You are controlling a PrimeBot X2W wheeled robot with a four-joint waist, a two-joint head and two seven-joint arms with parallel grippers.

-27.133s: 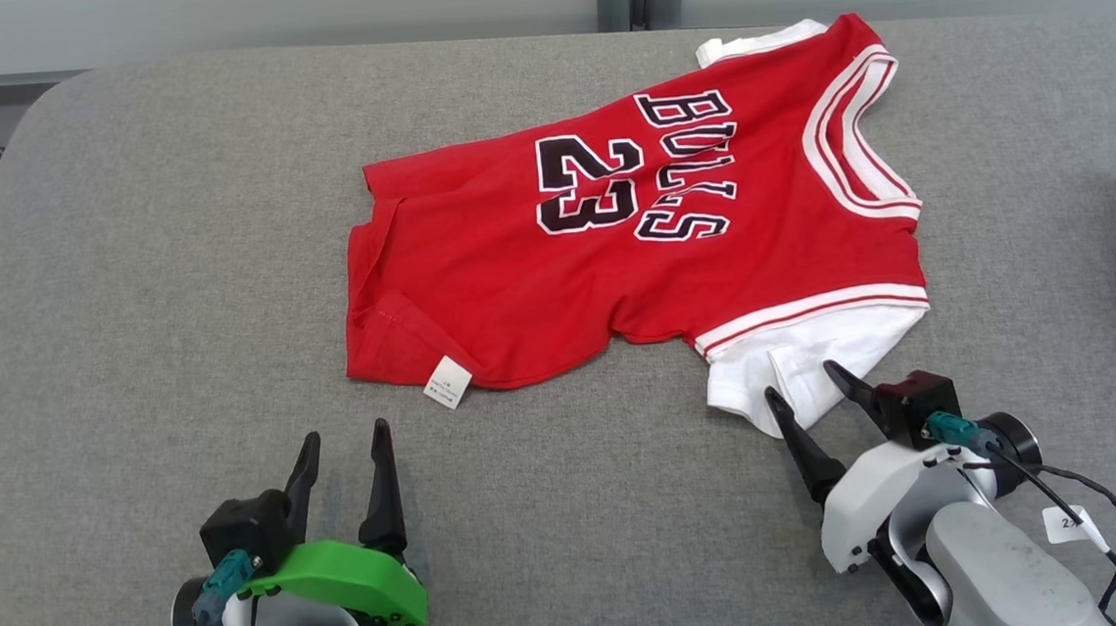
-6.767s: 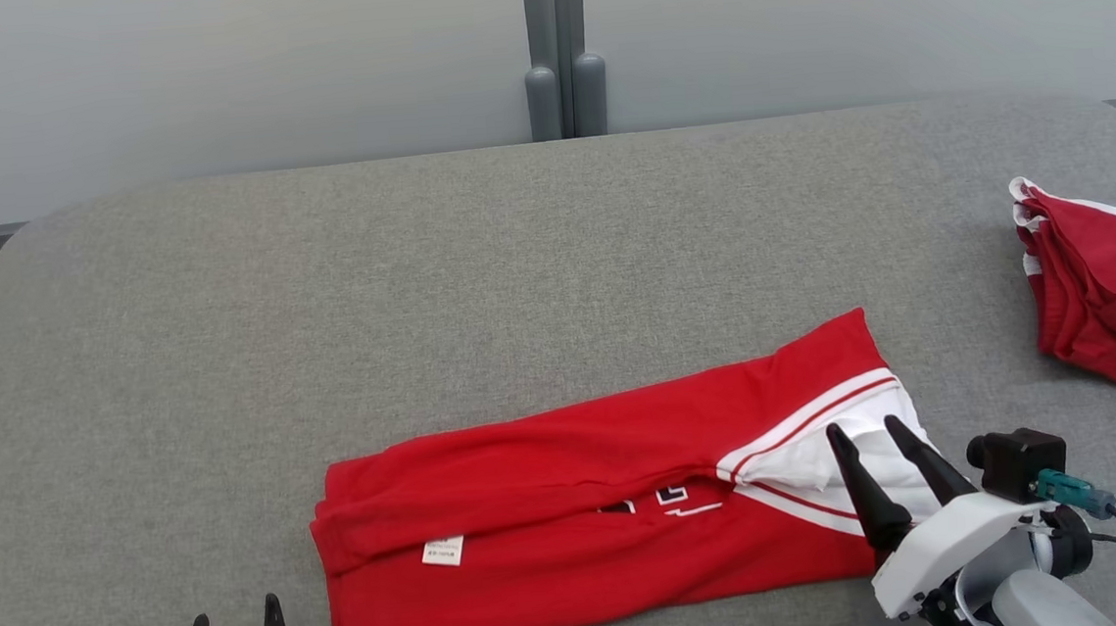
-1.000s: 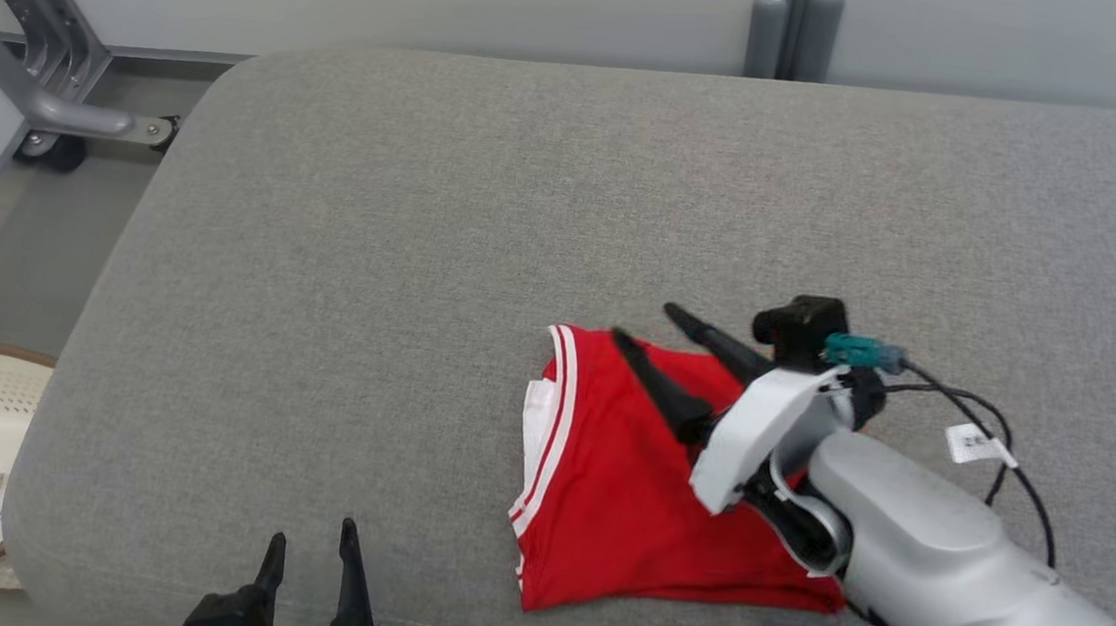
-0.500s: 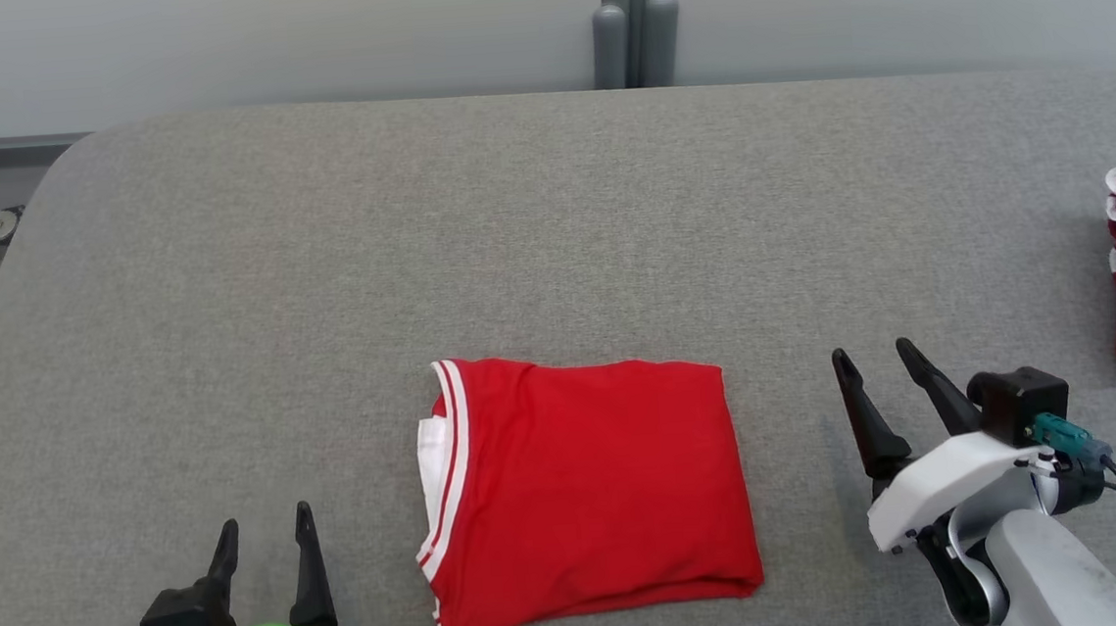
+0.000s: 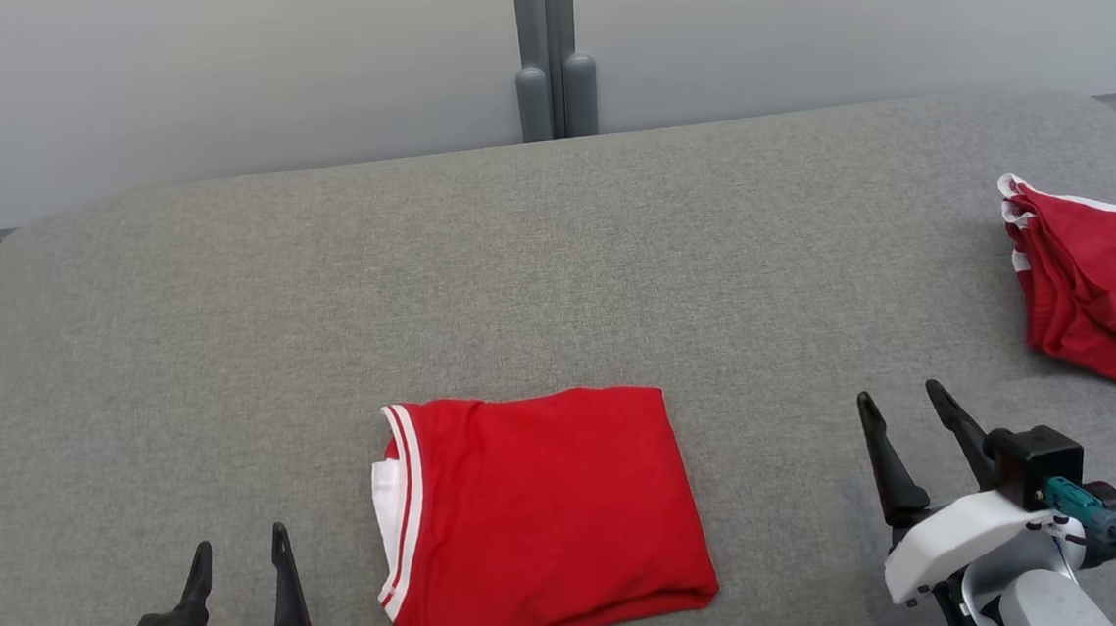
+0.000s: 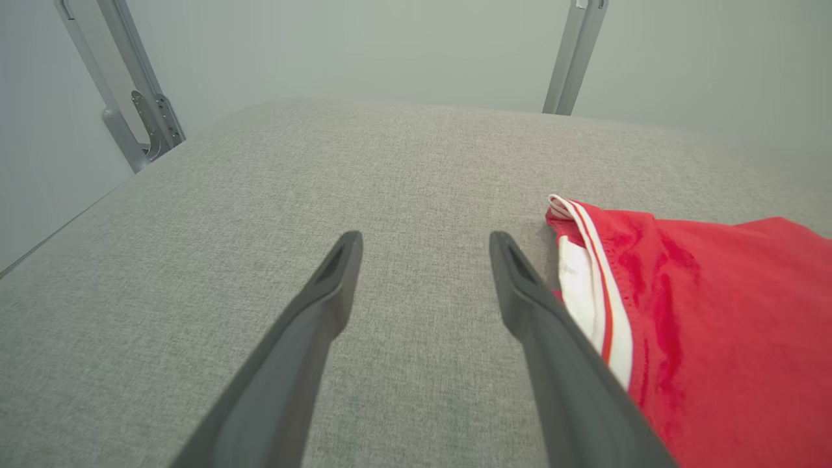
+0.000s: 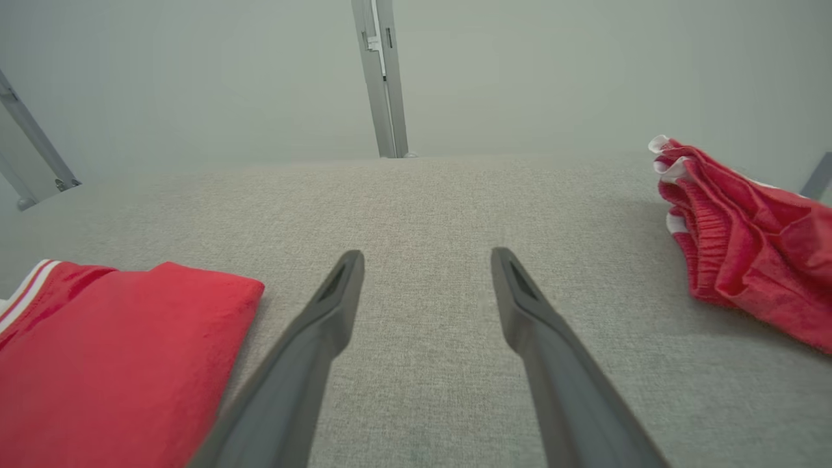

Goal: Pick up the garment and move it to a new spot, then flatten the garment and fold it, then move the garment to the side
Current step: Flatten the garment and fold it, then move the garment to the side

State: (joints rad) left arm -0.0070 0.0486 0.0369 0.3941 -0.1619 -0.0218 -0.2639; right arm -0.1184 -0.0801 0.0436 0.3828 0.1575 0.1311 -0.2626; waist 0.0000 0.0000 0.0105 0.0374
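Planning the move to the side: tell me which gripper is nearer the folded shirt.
Left. The left gripper sits just off the striped left edge of the folded shirt; the right gripper stands farther off, past its right edge. Both are open, touching nothing.

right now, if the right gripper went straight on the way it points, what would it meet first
Likely the bare grey cushion ahead; the right gripper points between the folded garment on its left and the red pile on its right. Depth unclear.
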